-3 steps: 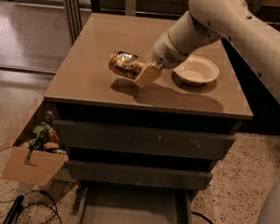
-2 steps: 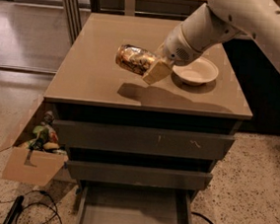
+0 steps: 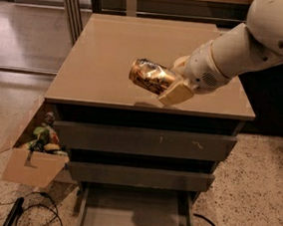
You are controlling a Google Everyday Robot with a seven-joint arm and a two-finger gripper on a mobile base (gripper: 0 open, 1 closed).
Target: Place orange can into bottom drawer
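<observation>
My gripper (image 3: 173,84) is shut on the orange can (image 3: 152,76) and holds it on its side in the air, above the front part of the brown cabinet top (image 3: 102,56). The can's shiny end points left. One cream finger (image 3: 176,94) shows in front of the can. The bottom drawer (image 3: 134,217) is pulled open at the bottom of the view, a shallow grey tray, below and slightly in front of the can. The arm's shadow falls on its floor.
Two shut dark grey drawer fronts (image 3: 144,141) sit above the open drawer. A cardboard box (image 3: 32,159) with colourful items stands on the floor to the left of the cabinet. Black cables (image 3: 32,212) lie on the floor at the lower left.
My gripper has lifted the can off the cabinet top and carried it toward the front edge. The cream bowl seen earlier is now hidden behind my arm.
</observation>
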